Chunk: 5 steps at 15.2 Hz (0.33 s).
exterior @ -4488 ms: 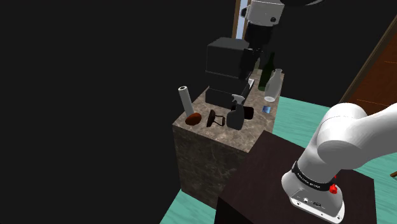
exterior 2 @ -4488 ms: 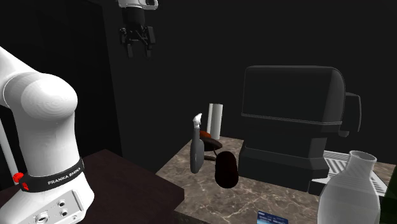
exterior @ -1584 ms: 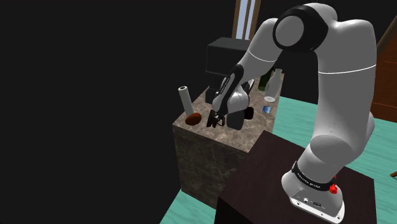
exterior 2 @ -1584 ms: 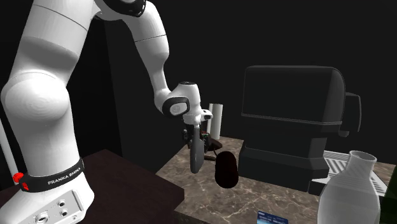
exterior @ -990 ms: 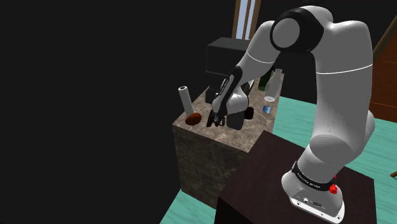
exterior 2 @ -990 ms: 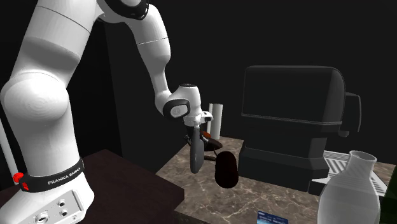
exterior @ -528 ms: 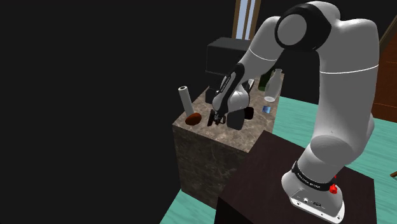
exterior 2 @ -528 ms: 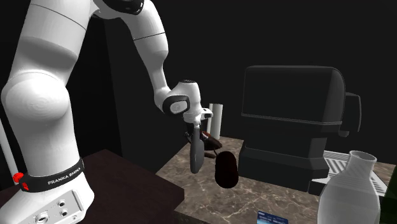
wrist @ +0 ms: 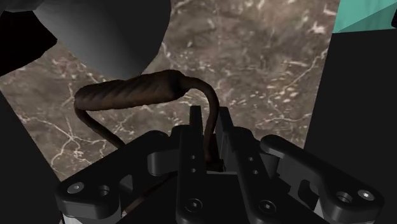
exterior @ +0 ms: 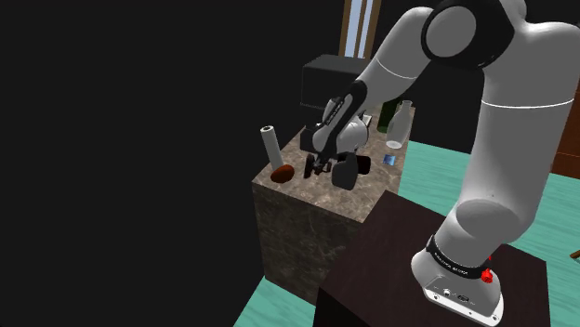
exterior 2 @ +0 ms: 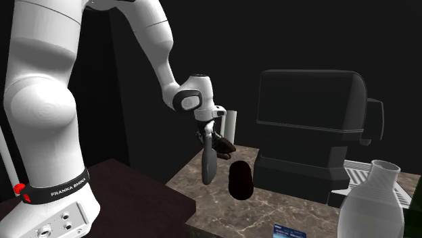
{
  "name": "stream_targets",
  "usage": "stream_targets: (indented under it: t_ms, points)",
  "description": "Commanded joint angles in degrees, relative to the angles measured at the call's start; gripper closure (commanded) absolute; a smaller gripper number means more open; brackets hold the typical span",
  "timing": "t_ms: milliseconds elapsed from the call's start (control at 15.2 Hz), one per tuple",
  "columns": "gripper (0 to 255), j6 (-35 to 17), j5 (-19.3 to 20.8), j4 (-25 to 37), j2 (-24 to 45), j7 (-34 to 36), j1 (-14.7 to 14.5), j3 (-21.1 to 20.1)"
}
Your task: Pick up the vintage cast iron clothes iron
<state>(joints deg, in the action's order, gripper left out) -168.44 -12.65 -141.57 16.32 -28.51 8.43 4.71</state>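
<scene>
The iron (wrist: 133, 92) has a twisted brown handle on a thin dark frame. My gripper (wrist: 208, 137) is shut on the frame's upright post beside the handle. In the shoulder view the gripper (exterior: 318, 165) holds the iron (exterior: 311, 171) just above the marble counter (exterior: 297, 214), between a brown oval object (exterior: 283, 174) and a grey spray bottle (exterior: 345, 173). In the second exterior view the iron (exterior 2: 223, 145) hangs off the counter behind the spray bottle (exterior 2: 209, 162), below the gripper (exterior 2: 211, 135). The iron's body is hidden under my hand.
A black coffee machine (exterior: 333, 88) stands at the counter's back. A white cylinder (exterior: 270, 144) rises at its far corner. A dark mug (exterior 2: 240, 180), a pale vase (exterior 2: 375, 203), a green bottle (exterior: 390, 98) and a blue card (exterior: 390, 160) crowd the counter. Black area surrounds it.
The gripper has risen a little with the iron in it, and the iron now hangs off the counter. The arm's elbow has swung up and toward the shoulder view's right.
</scene>
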Motion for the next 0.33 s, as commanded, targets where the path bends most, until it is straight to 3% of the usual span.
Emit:
stream_targets:
  t_ms: [0,264]
  points:
    - [255,1.67,0.97,-0.11,-1.76,0.74,-0.63,0.93]
    - [255,3.23,2.02,-0.31,-3.53,1.62,-1.18,1.69]
